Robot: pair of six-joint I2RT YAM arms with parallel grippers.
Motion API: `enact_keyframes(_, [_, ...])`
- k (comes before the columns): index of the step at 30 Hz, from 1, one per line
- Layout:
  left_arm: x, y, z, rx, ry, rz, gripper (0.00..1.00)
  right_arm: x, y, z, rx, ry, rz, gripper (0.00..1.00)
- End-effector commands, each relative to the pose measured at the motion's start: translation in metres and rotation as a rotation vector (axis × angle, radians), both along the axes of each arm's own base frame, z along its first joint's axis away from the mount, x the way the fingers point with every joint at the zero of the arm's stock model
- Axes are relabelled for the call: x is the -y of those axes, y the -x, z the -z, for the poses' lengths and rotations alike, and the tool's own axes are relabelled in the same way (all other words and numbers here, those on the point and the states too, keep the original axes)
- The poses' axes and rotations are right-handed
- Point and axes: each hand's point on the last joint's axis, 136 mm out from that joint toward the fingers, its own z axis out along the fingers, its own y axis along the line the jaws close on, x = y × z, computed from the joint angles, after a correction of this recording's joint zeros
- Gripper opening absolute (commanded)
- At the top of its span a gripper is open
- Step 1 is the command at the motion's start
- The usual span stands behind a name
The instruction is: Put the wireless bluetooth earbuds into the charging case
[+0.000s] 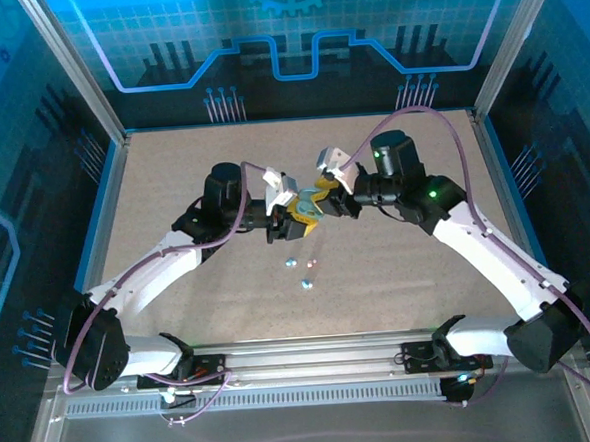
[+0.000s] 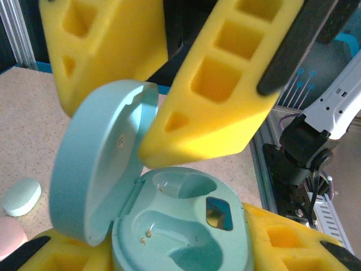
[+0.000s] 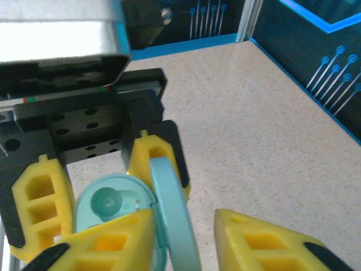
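Left tool (image 2: 169, 243) clamps the charging case (image 2: 180, 195) by its base, lid (image 2: 96, 158) flipped up, so the wells are exposed. Right tool (image 3: 183, 220) has its fingers parted around the lid, likely bracing it open. Earbuds (image 1: 305, 281) lie loose on the table (image 1: 173, 188) just below.

We list the charging case (image 2: 186, 240) as smooth teal plastic, faintly glossy. Yellow fingers (image 2: 225, 84): matt, moulded, foam-like. Table (image 1: 173, 188): matt, speckled beige.

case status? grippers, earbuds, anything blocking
Left gripper shut on case. Right gripper open around the raised lid. Wells empty; earbuds loose on table. Right fingers straddle the lid.
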Motion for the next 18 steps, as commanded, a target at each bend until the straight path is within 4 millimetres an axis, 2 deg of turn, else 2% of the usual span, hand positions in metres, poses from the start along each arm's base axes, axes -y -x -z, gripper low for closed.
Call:
enact_keyframes(1, [-0.002,-0.003,-0.008,0.033,0.042,-0.025,0.37,0.023,-0.019,-0.028,-0.034,-0.068,0.154,0.39])
enact_keyframes(5, [-0.007,-0.015,-0.01,0.036,0.07,-0.091,0.37,0.034,-0.019,-0.045,-0.125,-0.172,0.17,0.47])
enact_keyframes(8, [-0.014,-0.029,-0.012,0.039,0.105,-0.176,0.35,0.051,-0.029,-0.049,-0.167,-0.21,0.276,0.52])
enact_keyframes(11, [-0.022,-0.039,-0.014,0.047,0.138,-0.244,0.34,0.084,-0.049,-0.029,-0.265,-0.195,0.48,0.49])
enact_keyframes(12, [-0.023,-0.04,-0.016,0.05,0.146,-0.252,0.34,0.087,-0.049,-0.022,-0.316,-0.188,0.494,0.48])
enact_keyframes(13, [-0.024,-0.04,-0.017,0.05,0.151,-0.256,0.34,0.083,-0.044,-0.019,-0.354,-0.193,0.449,0.48])
enact_keyframes(15, [-0.024,-0.039,-0.019,0.049,0.159,-0.246,0.34,0.06,-0.023,-0.023,-0.386,-0.223,0.26,0.5])
enact_keyframes(18, [-0.021,-0.031,-0.025,0.044,0.183,-0.188,0.34,0.032,0.003,-0.02,-0.296,-0.183,0.074,0.51])
